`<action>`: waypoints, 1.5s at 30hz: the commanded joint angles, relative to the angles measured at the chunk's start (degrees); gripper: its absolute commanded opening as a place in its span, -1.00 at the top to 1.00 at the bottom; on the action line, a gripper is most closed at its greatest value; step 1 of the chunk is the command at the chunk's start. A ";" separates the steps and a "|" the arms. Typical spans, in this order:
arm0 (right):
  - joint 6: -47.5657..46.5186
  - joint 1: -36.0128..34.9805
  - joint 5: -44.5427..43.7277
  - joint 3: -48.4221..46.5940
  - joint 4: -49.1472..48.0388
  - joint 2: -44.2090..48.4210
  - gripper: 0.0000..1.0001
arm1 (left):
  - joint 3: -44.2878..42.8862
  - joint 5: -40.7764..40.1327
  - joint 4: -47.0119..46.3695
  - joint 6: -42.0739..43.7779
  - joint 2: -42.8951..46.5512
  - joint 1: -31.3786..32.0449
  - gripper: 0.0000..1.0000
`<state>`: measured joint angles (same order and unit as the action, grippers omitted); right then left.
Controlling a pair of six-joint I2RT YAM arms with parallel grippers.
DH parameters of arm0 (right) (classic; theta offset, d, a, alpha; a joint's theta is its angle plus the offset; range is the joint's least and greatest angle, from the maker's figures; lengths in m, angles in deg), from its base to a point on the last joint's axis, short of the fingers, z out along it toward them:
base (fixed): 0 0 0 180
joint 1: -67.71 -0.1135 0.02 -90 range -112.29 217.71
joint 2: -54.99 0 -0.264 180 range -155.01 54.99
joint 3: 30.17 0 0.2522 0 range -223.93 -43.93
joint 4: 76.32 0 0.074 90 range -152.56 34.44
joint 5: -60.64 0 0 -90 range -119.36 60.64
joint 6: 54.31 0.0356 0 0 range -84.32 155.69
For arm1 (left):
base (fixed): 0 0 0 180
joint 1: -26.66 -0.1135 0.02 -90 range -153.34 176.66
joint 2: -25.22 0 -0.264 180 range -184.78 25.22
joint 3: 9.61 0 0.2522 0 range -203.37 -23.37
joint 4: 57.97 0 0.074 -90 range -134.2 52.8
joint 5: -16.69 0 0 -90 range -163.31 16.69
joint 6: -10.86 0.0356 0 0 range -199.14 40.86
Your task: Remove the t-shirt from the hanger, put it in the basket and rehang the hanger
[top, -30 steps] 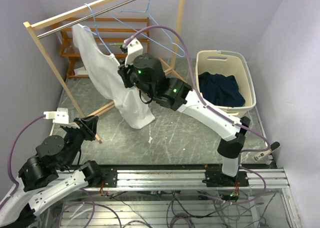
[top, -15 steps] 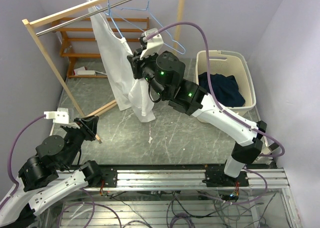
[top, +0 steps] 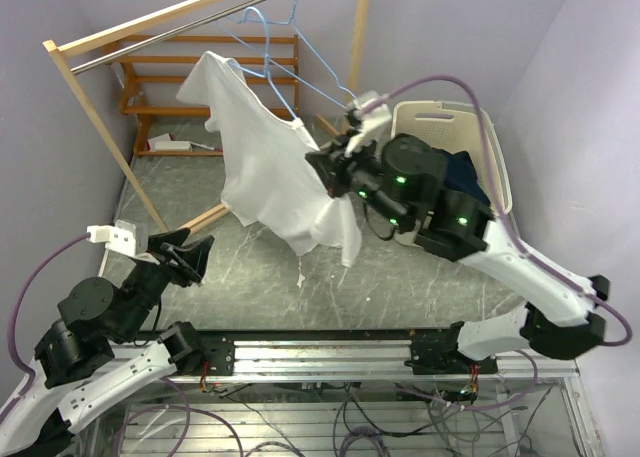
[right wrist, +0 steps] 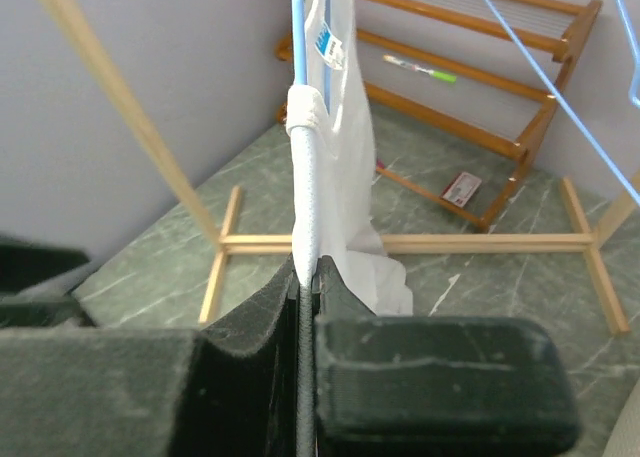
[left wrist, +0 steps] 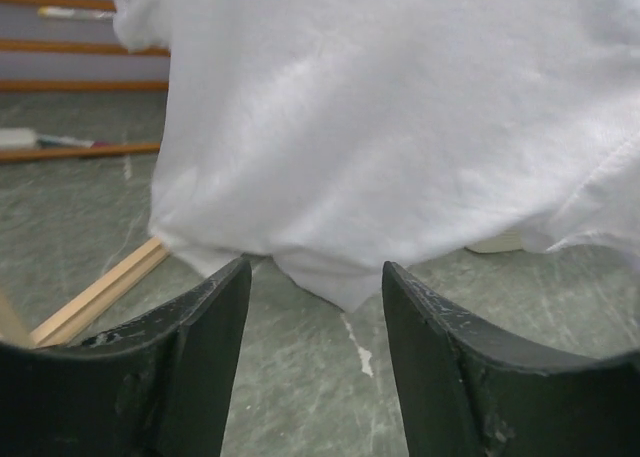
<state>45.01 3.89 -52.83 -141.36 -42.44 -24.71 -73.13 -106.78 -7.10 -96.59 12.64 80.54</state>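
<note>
Top external view, first entry: finds the right hand point(top: 335, 172) swung away from the rail point(top: 150, 41) toward the basket point(top: 497, 167), dragging the t-shirt point(top: 265, 167) along. Against the frame of half a second ago, records the cloth, then narrow and near upright, now drawn out into a broad slanting sheet. Traces it from the hanger point(top: 258, 17) at the upper left down to the hand at the lower right. Places the hanger's hook up by the rail, further right than before. Sees one shoulder of the shirt bunched high beside the hanger wire. Counts the garment as not yet free.

Right wrist view: shows the hand pressed together on a rolled white edge of the t-shirt, with a blue wire rising out of the same fold. Cannot place the wire as inside the pinch or just behind the cloth.

Left wrist view: shows the left hand point(left wrist: 315, 277) spread, holding nothing, high over the table point(left wrist: 310, 397). Puts the hem just beyond the fingertips, apart from them. Finds the hand tipped a little more toward the cloth than before, otherwise in much the same place.

Judges the pull to be hanger and shirt carried together away from the rail: removal incomplete. Flags the hanger as already off the rail, coming along with the shirt.
</note>
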 commanded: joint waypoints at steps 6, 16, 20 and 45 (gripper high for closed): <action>5.48 0.11 24.18 8.15 13.13 16.92 1.00 | -8.10 21.61 -13.88 11.06 -4.36 0.02 -0.50; 7.75 0.12 37.04 16.68 19.46 28.12 1.00 | -38.04 39.95 -1.25 17.78 -28.94 0.05 -0.48; 8.17 0.08 40.79 18.00 18.61 30.61 1.00 | -42.39 44.58 3.86 19.53 -35.18 0.03 -0.45; 7.99 0.14 39.52 19.60 18.49 33.56 1.00 | -40.42 55.63 2.95 19.39 -42.00 0.04 0.86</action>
<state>53.29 4.18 -13.70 -121.97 -20.78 7.99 -113.59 -52.97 -2.25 -76.53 -29.83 80.54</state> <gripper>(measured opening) 0.023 0.105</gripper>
